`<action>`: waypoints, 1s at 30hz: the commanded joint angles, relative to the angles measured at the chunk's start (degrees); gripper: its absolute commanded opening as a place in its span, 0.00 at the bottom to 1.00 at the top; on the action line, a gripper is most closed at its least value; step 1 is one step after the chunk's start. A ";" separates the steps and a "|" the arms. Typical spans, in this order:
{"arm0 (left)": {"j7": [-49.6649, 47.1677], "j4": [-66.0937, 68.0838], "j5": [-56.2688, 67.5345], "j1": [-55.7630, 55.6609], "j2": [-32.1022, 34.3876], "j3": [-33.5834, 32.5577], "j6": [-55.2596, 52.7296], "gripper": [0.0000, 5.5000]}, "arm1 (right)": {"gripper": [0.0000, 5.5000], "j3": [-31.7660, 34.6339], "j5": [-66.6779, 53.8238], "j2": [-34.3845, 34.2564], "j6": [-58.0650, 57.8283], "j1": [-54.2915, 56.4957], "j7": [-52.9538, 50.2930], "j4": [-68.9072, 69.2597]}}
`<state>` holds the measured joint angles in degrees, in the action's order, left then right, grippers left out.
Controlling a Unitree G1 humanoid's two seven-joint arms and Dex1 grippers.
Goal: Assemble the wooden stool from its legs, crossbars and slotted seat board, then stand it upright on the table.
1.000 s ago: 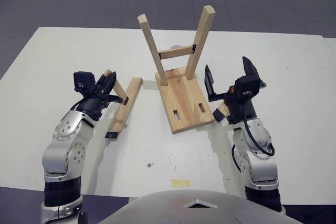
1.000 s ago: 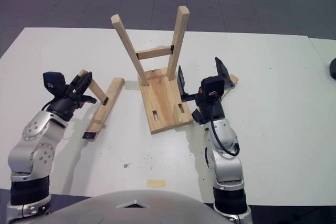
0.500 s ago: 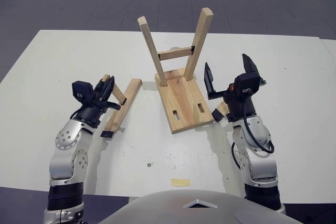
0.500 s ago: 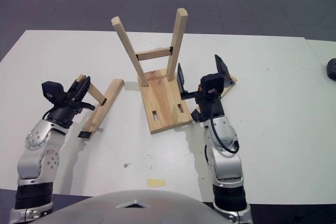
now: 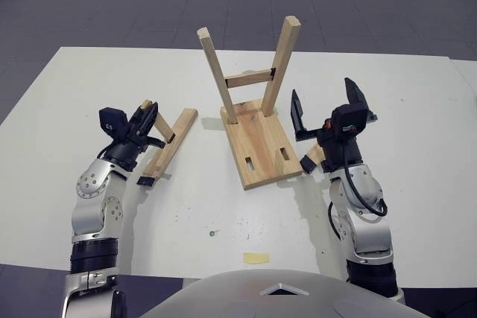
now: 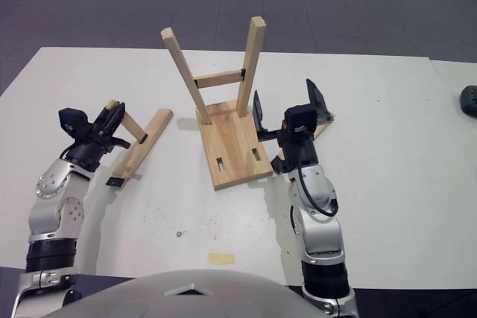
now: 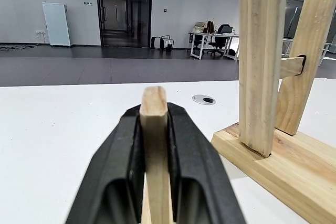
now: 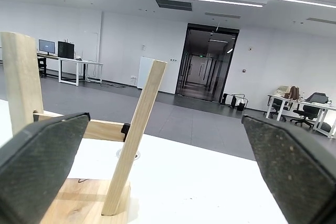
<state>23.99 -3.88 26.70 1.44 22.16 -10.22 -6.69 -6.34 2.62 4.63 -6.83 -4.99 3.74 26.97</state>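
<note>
The left claw (image 5: 151, 124) is pinched on a bar (image 5: 159, 120) joined to the loose leg (image 5: 171, 147), which lies on the table (image 5: 417, 109) to the left of the board (image 5: 257, 147). Whether that bar is a crossbar or a second leg, I cannot tell. The right claw (image 5: 320, 88) hangs spread wide just beside the board's right edge, holding nothing. A spare piece (image 5: 314, 157) lies under it.

The grip sits near one end of the bar, so on lifting the loose leg may swing down and twist in the fingers, or drag across the table. Nothing pins the board: pressing new ends into it could slide it or rock it. The two standing legs (image 5: 282, 65) lean apart, tied by one crossbar (image 5: 250, 77) — a knock from either arm might tip or loosen them. The right arm, if it drops, could push the spare piece away or jam it against the board.

The only holders here are the board's slots. The far two each hold a standing leg; the near two (image 5: 250, 162) are empty — that is where the loose set must presumably go.
</note>
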 commanded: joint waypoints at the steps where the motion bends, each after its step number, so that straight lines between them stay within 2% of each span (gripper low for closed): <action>1: -4.01 -7.16 -0.47 2.38 0.71 1.33 -10.81 0.22 | 0.98 0.01 0.41 -0.50 -0.78 0.66 -0.41 -0.55; 10: -11.78 -20.22 4.83 -8.46 0.39 -1.78 -24.26 0.50 | 0.98 0.06 0.72 -0.68 -0.77 0.66 -0.15 -1.32; 19: -11.18 -15.14 3.52 -23.07 2.56 -2.03 -25.13 0.77 | 0.98 0.00 1.17 -0.90 -0.58 0.79 -0.38 -2.40; 26: -7.07 -6.27 -1.31 -18.98 2.06 0.27 -20.96 0.98 | 0.98 -0.35 1.62 -0.67 -0.36 1.28 0.29 -3.26; 30: -6.79 -4.31 -1.94 -18.47 1.49 -1.09 -19.92 0.98 | 0.98 -0.41 1.64 -0.86 -0.38 0.68 0.21 -3.24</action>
<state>16.92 -9.18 25.40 -17.08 23.63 -10.55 -27.22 -6.56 4.17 3.76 -6.93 -4.36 3.87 23.87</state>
